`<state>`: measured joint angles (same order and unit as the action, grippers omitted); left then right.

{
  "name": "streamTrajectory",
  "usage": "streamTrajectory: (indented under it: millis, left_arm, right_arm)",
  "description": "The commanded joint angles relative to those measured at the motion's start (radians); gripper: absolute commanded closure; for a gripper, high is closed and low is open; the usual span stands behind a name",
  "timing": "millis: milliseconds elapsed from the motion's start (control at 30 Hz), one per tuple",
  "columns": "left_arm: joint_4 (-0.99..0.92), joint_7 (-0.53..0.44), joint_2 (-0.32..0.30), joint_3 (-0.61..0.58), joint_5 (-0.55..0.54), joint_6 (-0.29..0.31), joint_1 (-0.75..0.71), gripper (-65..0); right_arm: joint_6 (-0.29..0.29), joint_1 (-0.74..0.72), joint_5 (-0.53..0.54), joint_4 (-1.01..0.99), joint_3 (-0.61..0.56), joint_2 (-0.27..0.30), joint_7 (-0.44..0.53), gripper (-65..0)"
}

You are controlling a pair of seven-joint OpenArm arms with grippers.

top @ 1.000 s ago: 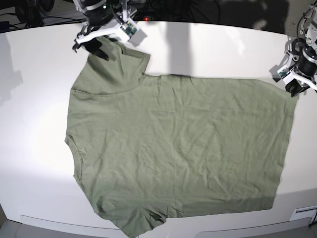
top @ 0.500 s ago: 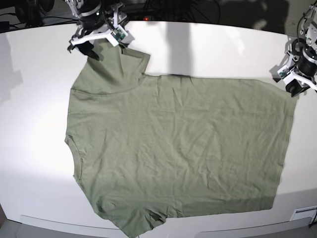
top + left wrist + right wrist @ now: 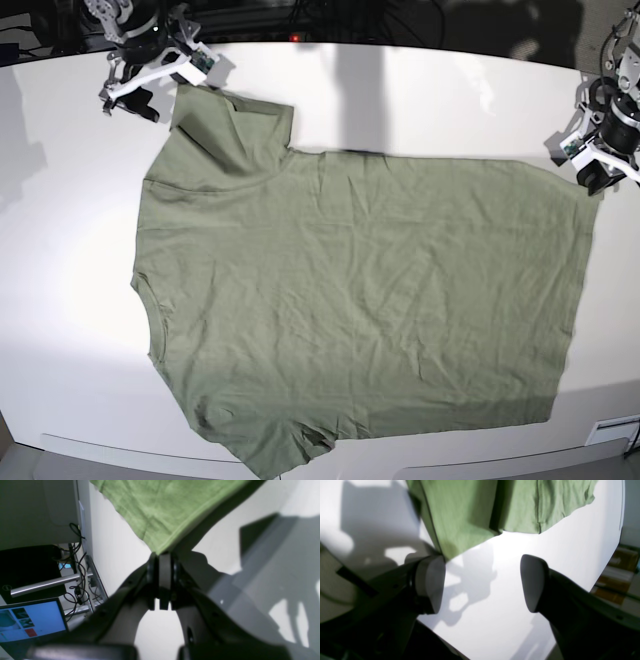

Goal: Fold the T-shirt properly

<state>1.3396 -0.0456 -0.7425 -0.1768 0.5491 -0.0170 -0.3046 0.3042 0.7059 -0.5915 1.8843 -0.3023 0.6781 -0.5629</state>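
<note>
Sage-green short-sleeved cotton T-shirt (image 3: 360, 300) lies spread flat and wrinkled on the white table (image 3: 430, 100), covering most of the middle. Neck opening faces the base view's left edge; hem runs down the right side. One sleeve points to the top left, the other hangs at the bottom edge of the table.

Left gripper (image 3: 161, 555), at the base view's right edge (image 3: 597, 172): jaws pressed together, pinching the very corner of the shirt hem. In the left wrist view the hemmed green corner runs straight into the closed tips, and the fabric rises from there in a taut wedge. Dark shadow of the arm falls across the table beside it.

Right gripper (image 3: 482, 580), at the base view's top left (image 3: 128, 100): jaws spread wide, nothing between them, only bare table. In the right wrist view the left grey pad (image 3: 430, 582) sits just beside the sleeve's hemmed edge; whether it touches the cloth cannot be told. The other pad stands well clear of the fabric.

A blue-lit monitor screen (image 3: 30, 620) and tangled black cables (image 3: 77, 580) show past the table edge in the left wrist view.
</note>
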Motion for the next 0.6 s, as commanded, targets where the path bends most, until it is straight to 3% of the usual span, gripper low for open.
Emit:
streamTrajectory:
  millis: [0, 133, 433, 567]
  left_arm:
    - [0.009, -0.007, -0.022, 0.01, -0.001, -0.021, 0.006, 0.0]
    - [0.009, -0.007, -0.022, 0.01, -0.001, -0.021, 0.006, 0.0]
    - [0.009, -0.007, -0.022, 0.01, -0.001, -0.021, 0.006, 0.0]
    - [0.009, -0.007, -0.022, 0.01, -0.001, -0.021, 0.006, 0.0]
  right_arm:
    - [0.054, 0.012, 0.017, -0.002, 0.001, 0.022, -0.021, -46.6]
    - [0.116, 0.012, 0.02, -0.002, 0.0, 0.045, 0.04, -46.7]
    - [0.118, 0.012, 0.02, -0.002, 0.0, 0.045, 0.13, -46.7]
    - [0.116, 0.011, 0.063, -0.002, 0.0, 0.041, 0.219, -46.6]
